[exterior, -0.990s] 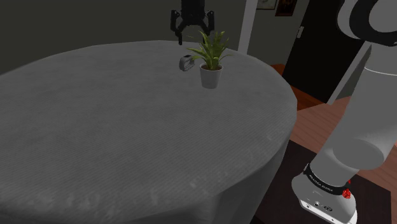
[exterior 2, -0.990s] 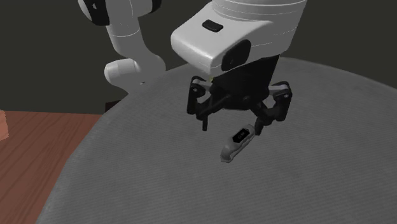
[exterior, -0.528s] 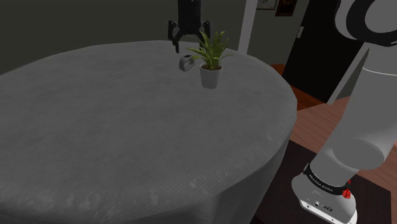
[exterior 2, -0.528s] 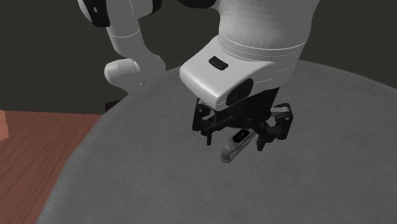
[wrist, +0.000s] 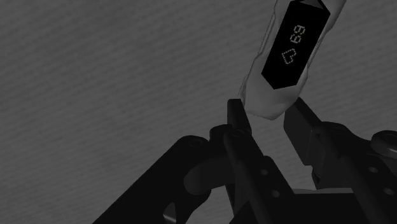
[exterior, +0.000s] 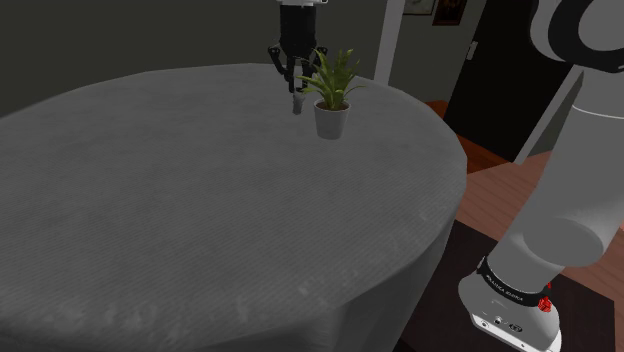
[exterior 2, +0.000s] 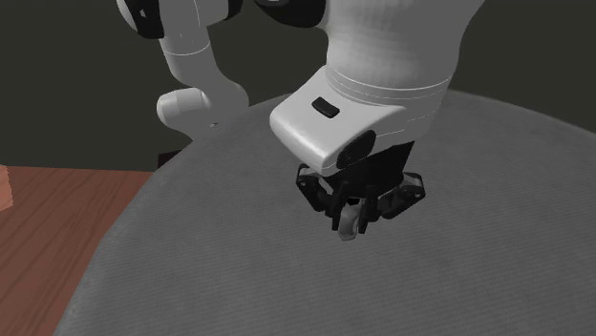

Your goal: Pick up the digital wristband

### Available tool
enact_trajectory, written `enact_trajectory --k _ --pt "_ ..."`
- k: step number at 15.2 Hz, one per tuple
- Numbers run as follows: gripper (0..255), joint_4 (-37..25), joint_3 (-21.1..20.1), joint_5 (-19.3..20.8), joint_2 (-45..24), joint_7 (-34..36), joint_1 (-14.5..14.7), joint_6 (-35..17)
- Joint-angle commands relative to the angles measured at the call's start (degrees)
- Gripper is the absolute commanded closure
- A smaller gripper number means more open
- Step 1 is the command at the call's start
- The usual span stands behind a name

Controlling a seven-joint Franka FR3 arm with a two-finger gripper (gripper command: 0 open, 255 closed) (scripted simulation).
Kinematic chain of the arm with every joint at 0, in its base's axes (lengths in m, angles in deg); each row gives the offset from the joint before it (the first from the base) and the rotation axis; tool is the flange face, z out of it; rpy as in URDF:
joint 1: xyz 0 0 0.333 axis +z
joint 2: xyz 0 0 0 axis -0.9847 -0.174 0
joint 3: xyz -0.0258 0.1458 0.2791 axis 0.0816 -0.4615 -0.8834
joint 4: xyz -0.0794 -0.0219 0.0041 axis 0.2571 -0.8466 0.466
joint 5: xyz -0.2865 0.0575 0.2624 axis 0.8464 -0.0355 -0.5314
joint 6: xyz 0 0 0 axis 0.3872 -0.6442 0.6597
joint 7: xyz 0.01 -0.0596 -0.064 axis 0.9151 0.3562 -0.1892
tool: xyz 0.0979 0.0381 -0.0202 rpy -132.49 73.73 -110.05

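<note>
Gripping item: pincer, black, fingers drawn narrow, one on each side of the near end of the digital wristband, apparently pressing it. Wristband: pale strap, black display facing up with a heart and digits, lying on the grey table, not yet lifted. The hold across the strap's width probably suits its slimness. Just beside it: potted plant, leaves close, so a straight-up lift looks safest.

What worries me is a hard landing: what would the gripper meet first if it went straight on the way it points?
The wristband: its end sits in the gripper, whose fingers look closed on it. Right behind it lies the grey table, apparently very close.
</note>
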Motion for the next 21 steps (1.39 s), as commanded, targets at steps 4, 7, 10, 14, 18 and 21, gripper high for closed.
enact_trajectory --k 4,7,10,14,18,21 --pt "255 -0.17 -0.03 0.02 -0.09 0.04 0.04 0.12" --pt "255 -3.95 -0.13 0.37 -1.15 0.28 0.34 2.89" --pt "255 -8.14 -0.24 0.82 -2.46 0.55 0.73 5.82" --pt "255 -14.57 -0.42 1.62 -4.73 0.97 1.47 10.07" --pt "255 -22.55 -0.6 2.78 -7.89 1.45 2.64 15.0" --pt "255 -25.32 -0.63 3.22 -9.07 1.59 3.14 16.63"
